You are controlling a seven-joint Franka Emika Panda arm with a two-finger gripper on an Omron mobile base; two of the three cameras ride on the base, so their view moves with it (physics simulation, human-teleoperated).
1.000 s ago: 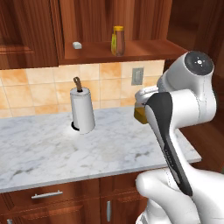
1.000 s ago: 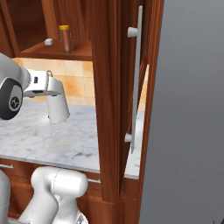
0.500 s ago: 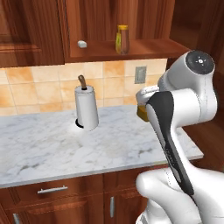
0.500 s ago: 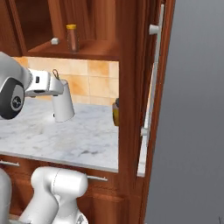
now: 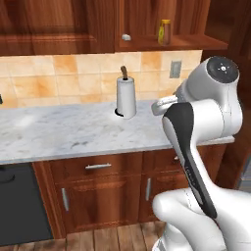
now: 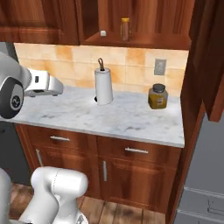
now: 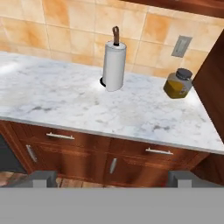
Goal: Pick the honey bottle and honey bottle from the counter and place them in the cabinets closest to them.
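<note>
One honey bottle (image 5: 164,32) (image 6: 125,29), amber with a yellow cap, stands upright on the open shelf ledge of the reddish-brown wall cabinets (image 5: 196,41) (image 6: 148,41). My gripper (image 7: 113,179) is open with nothing between its dark fingertips (image 7: 41,178). It hangs in front of the counter, well back from it, and looks over the marble top (image 7: 87,105). In the right base view the white hand (image 6: 43,85) sits at the left, seen against the counter's back edge.
A paper-towel roll (image 5: 126,98) (image 6: 103,85) (image 7: 114,63) stands near the tiled wall. A wide amber jar with a dark lid (image 6: 158,96) (image 7: 179,83) sits at the counter's right end beside a tall wooden panel (image 6: 197,109). A small white object (image 5: 126,37) lies on the shelf. Base cabinets with silver handles (image 7: 157,151) are below.
The whole picture has shifted, so the base has driven and the cameras now take in more of the counter and base cabinets. The gripper stayed open and empty.
</note>
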